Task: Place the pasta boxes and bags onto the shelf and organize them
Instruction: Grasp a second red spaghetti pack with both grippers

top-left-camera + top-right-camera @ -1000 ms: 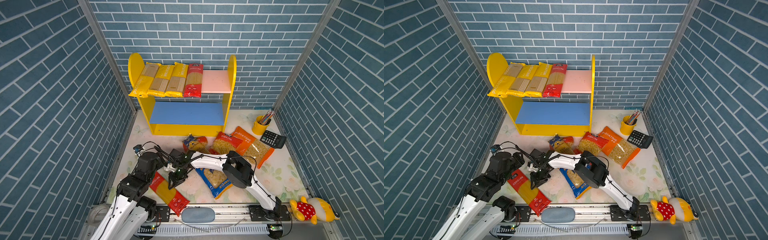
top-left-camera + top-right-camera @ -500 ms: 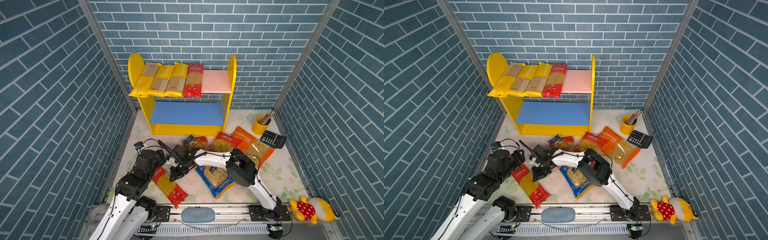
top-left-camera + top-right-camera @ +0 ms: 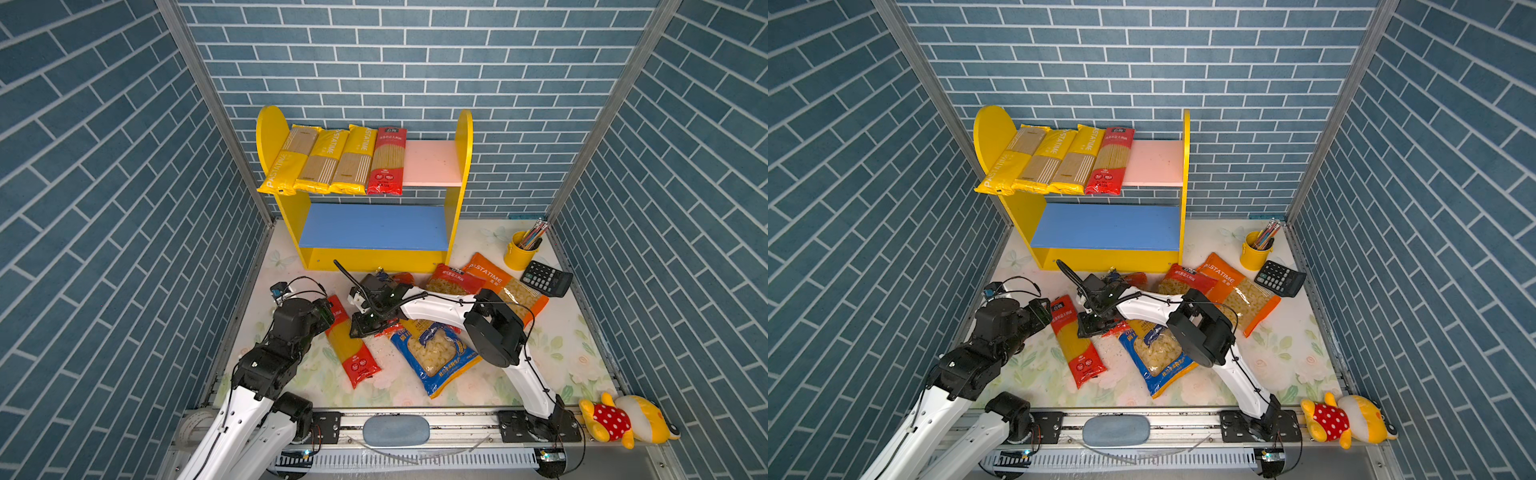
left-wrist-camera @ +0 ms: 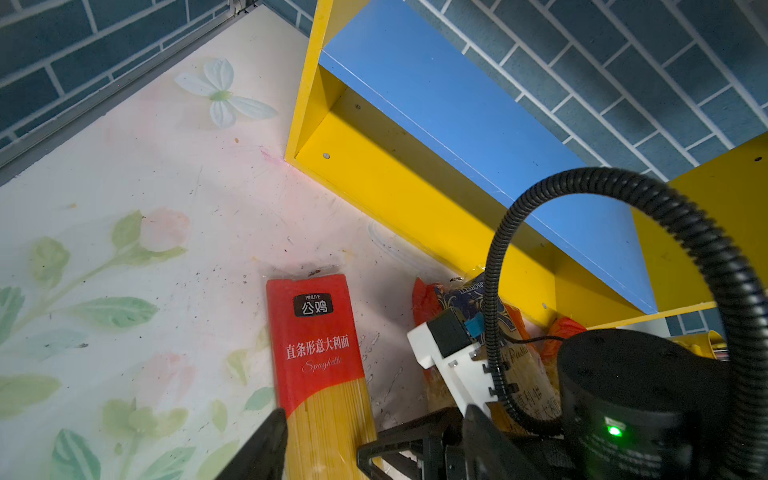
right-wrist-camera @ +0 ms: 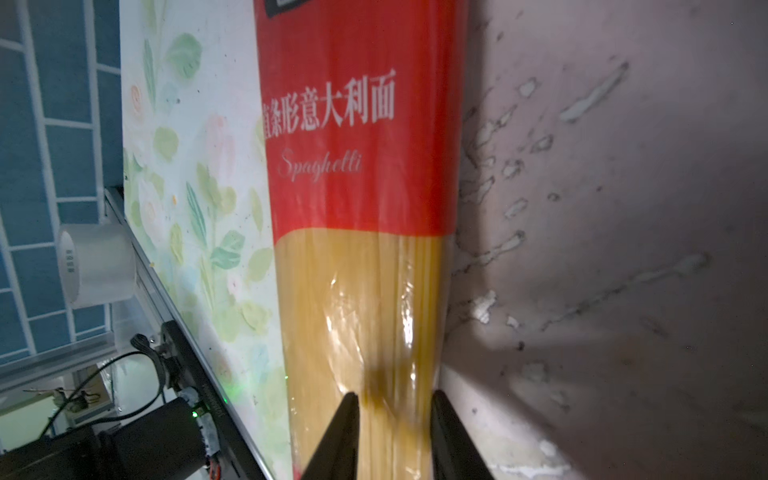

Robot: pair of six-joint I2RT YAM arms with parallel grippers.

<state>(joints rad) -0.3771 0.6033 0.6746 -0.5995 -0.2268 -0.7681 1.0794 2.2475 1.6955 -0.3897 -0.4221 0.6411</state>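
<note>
**Red spaghetti pack on the table with both grippers at it, neither one clamped**

The red spaghetti pack lies flat on the table, label up, not yet on the shelf. It sits directly under the left gripper. In the left wrist view that gripper's fingers stand wide apart, with the pack's width between them. The right gripper reaches across to the same pack. Its fingers are parted too, one tip over the clear film and the other at the pack's outer edge. Nothing I can make out is pinched.

The pack's long axis runs away from the left gripper toward the shelf. The red end with the black badge is ahead of the fingertips, and the other end trails back below that wrist.

The step in hand looks like getting a firm hold before the lift. The left fingers should close across the short width, near the middle of the length, so that neither end droops. The right gripper could steady the edge until that grip is made, then back clear. The film looks slick and the strands would snap if bent, so a level lift is best. If the long axis stays aimed at the shelf, the pack can slide onto the bare pink board, parallel to the other red pack.
</note>
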